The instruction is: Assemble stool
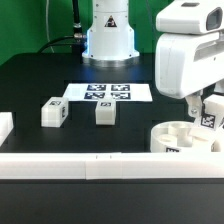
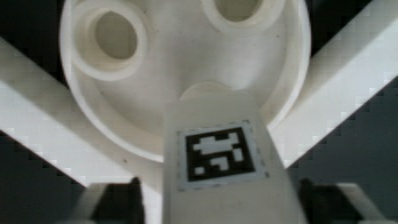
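Robotics research lab, white robot arm base (image 1: pixel 108 35) standing on a matte black tabletop (image 1: pixel 40 85), flat white marker board (image 1: pixel 108 92) printed with black-and-white square tags, green backdrop (image 1: pixel 30 25), long white bar (image 1: pixel 70 163) edging the table

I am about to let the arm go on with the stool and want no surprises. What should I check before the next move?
1. Leg gripped in the pincer: not yet, still closing.
2. Leg resting on the seat: ok.
3. Sockets empty: ok, two show open.
4. Leg lined up with a socket: cannot tell.
5. Spare legs apart from the seat: ok.
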Tool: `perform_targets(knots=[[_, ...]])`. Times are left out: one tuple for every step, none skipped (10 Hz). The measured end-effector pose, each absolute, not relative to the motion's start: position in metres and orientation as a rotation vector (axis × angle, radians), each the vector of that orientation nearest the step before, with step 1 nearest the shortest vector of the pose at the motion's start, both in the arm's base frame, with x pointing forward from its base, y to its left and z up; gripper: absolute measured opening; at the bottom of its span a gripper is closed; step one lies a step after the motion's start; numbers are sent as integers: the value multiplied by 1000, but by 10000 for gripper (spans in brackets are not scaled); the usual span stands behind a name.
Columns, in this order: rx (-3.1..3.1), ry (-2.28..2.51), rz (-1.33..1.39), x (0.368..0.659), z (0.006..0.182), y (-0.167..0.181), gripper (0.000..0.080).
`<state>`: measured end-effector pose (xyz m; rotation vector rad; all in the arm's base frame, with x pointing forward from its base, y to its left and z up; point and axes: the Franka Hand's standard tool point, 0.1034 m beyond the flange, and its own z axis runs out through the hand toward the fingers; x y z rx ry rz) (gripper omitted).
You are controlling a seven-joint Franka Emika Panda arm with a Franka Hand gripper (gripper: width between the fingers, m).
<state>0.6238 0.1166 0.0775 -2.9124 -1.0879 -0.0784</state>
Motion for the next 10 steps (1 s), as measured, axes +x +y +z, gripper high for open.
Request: perform_targets(knots=[[-2927,-1044,-78,624,77,117,334],[-2956,-953,-76,624,77,117,338],[-2989,-815,-73,623,77,117,338],[-3025,-612,-71,624,77,116,338],[-3053,-388,-86,625,76,117,338],[-3069,-184,-96,625,76,117,338],[-3067,21,-104,624,76,117,338],[-3046,271,-95,623,75,117,338],[-3016,501,-82,622,75,118,338],[-2995,616,-79,622,75,118,338]])
